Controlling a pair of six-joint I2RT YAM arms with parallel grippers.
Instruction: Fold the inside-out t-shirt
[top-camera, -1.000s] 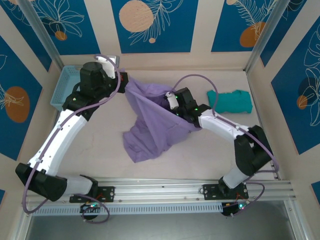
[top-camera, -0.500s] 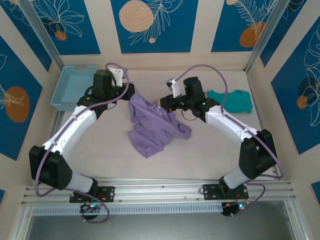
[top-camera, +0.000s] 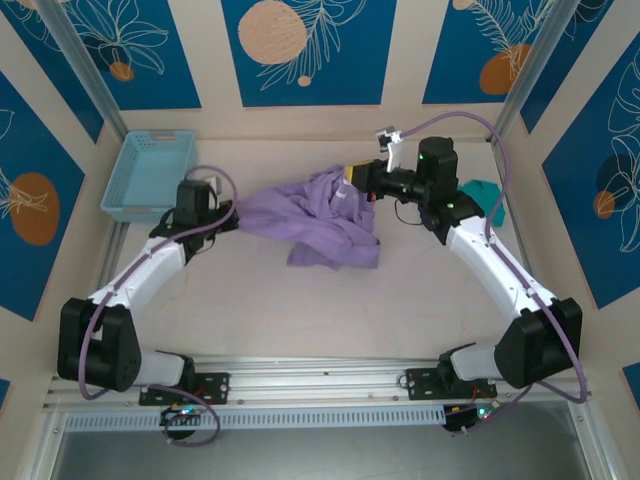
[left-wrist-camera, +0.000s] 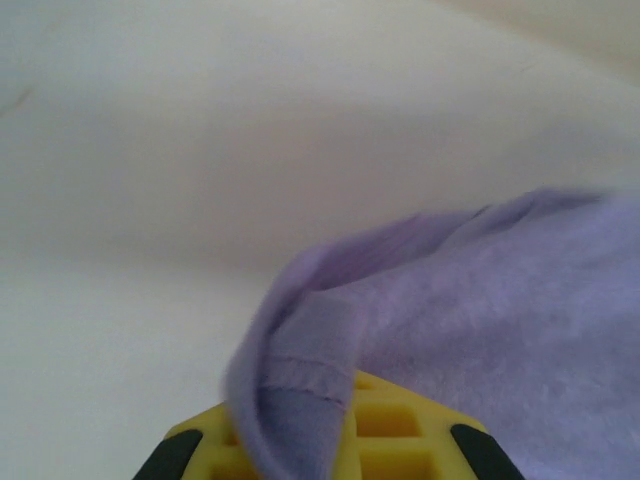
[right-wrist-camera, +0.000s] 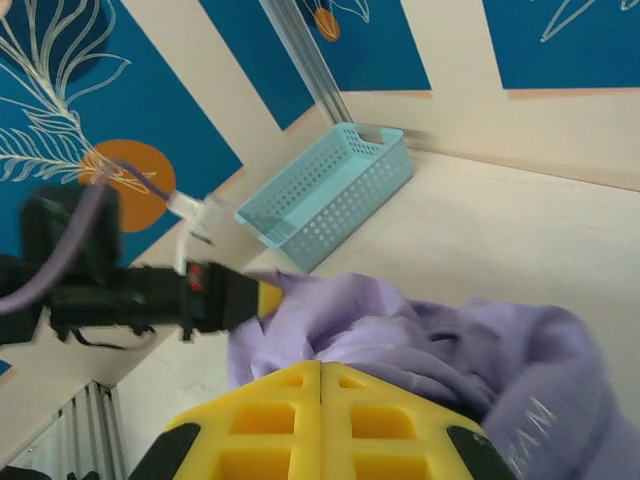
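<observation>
left gripper (top-camera: 232, 212) is pinched tight on a hemmed edge of the inside-out t-shirt (top-camera: 320, 225), and right gripper (top-camera: 352, 182) is clamped on its far side. the lavender shirt hangs bunched between them over the table (top-camera: 250, 290), right of the light blue basket (top-camera: 150, 178), left of the teal garment (top-camera: 487, 196).

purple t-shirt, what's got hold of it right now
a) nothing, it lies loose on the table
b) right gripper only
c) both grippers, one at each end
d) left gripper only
c: in the top view the left gripper is shut on one end of the purple t-shirt and the right gripper on the other, with the cloth bunched between them.
</observation>
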